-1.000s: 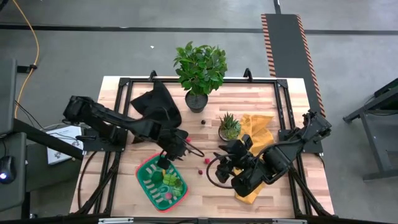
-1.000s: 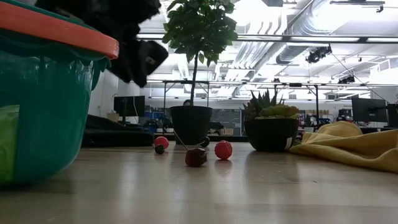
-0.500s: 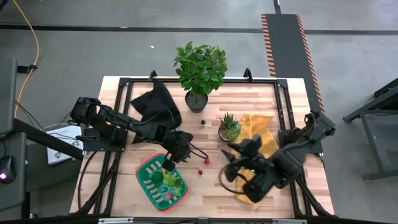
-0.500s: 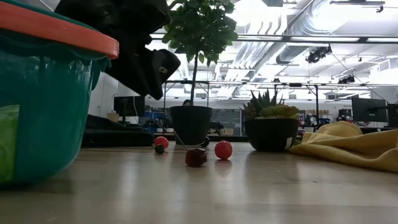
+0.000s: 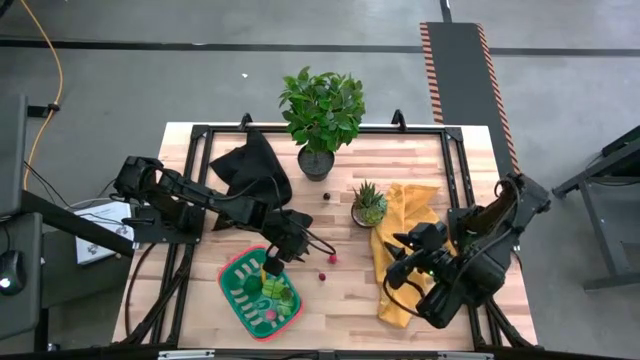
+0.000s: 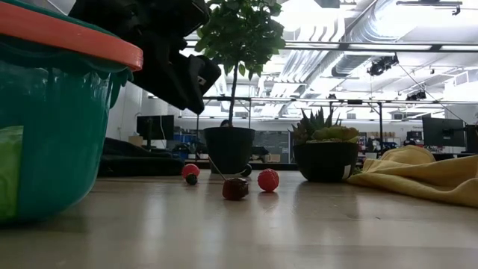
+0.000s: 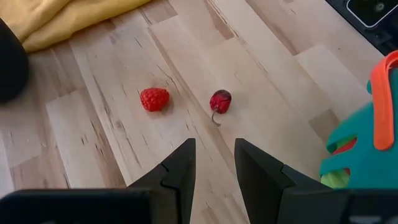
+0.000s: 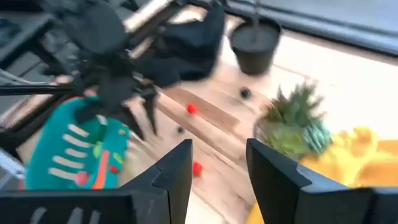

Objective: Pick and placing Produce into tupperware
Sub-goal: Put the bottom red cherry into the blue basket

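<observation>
Tabletop of pale wooden planks (image 5: 330, 300). Tupperware (image 5: 260, 293): shallow rounded-rectangular green tub, red rim, smooth plastic, pale ridges inside; sits at the front-left of the table, green and pink produce pieces already in it. Loose produce on the wood beside it: bumpy red berry (image 7: 154, 99), dark red glossy piece with a curled stem (image 7: 220, 101). Crumpled yellow cloth (image 5: 405, 215) right of centre; spiky potted plant (image 5: 368, 203) touching its edge.

Left gripper (image 7: 211, 163) over bare wood to the right of the tupperware's far end, jaws narrowly apart, empty. Right gripper (image 8: 217, 165) above the yellow cloth, jaws part open, holding nothing
</observation>
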Robot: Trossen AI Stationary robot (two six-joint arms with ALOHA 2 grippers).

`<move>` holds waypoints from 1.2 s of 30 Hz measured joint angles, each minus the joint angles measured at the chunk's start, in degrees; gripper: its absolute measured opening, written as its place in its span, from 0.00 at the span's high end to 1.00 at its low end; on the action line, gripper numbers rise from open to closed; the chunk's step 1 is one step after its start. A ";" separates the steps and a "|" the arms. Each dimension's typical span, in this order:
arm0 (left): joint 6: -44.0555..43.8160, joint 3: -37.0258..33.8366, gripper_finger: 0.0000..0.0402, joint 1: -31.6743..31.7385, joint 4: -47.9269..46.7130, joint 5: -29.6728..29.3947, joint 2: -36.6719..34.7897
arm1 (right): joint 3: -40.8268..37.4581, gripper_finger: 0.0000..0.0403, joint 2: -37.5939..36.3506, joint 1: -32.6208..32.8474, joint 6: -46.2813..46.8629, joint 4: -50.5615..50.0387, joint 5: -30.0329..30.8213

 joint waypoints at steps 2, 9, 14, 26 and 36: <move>0.00 0.00 0.75 0.00 0.04 0.00 0.00 | -4.36 0.65 -1.21 0.40 3.45 2.12 -0.95; 0.00 0.00 0.75 0.00 0.74 0.15 0.00 | -22.67 0.65 -10.25 1.47 7.73 21.27 -8.90; 0.31 0.01 0.75 0.00 2.55 0.19 0.65 | -37.07 0.65 -18.53 1.60 -2.96 47.62 -12.24; -0.12 0.80 0.75 0.00 2.34 1.03 4.87 | -49.46 0.65 -22.54 -3.92 -12.62 67.76 -23.52; 1.64 1.15 0.75 0.00 2.19 0.72 4.85 | -49.41 0.65 -22.58 -7.54 -18.29 67.54 -25.86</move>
